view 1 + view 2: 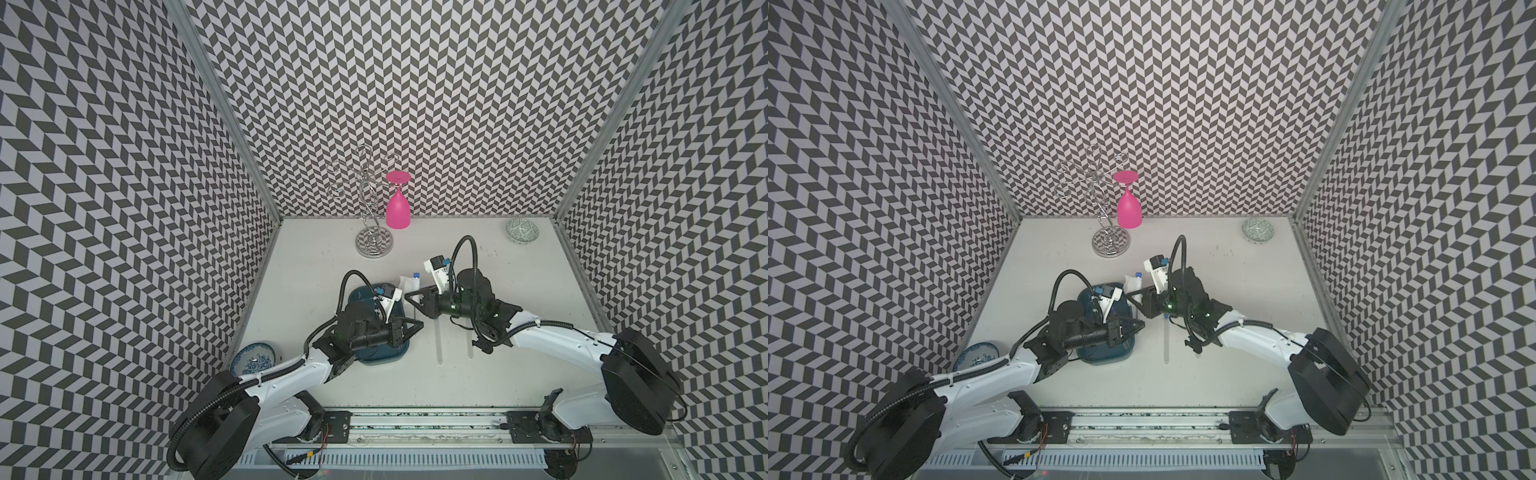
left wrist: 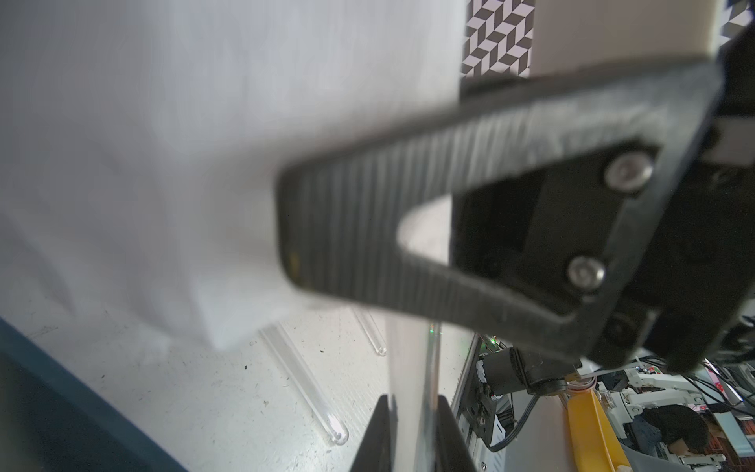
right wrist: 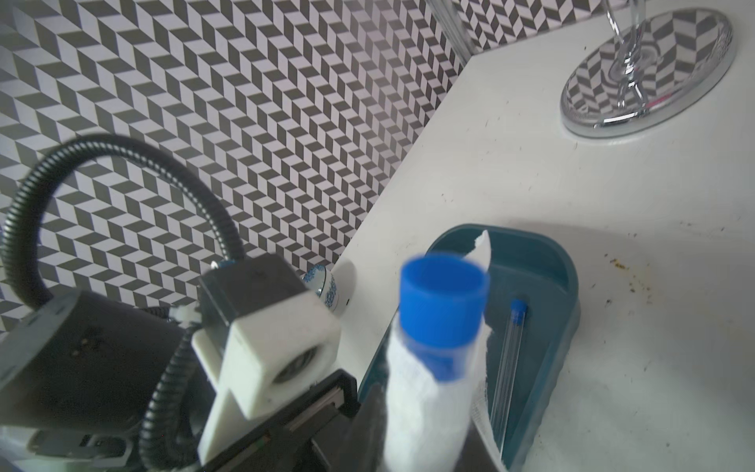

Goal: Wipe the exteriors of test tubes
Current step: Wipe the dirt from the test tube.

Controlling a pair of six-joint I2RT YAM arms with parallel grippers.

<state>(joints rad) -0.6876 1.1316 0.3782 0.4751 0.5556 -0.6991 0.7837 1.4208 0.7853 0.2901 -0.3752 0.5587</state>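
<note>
My left gripper [image 2: 412,412] is shut on the lower part of a clear test tube [image 2: 412,380]. The tube rises to its blue cap [image 3: 443,302]. A white tissue [image 3: 425,408] is wrapped round the tube just under the cap, and my right gripper [image 3: 425,429] is shut on it. In both top views the two grippers [image 1: 420,323] [image 1: 408,296] meet beside the teal tray [image 1: 386,357], with the cap [image 1: 415,275] sticking out. Two bare tubes [image 1: 438,345] [image 1: 469,345] lie on the table to the right. Another capped tube [image 3: 506,359] lies in the tray.
A chrome glass rack [image 1: 374,245] stands at the back, with a pink glass [image 1: 398,210] hanging upside down from it. A green patterned bowl [image 1: 522,231] sits at the back right. A blue-and-white plate [image 1: 253,357] leans by the left wall.
</note>
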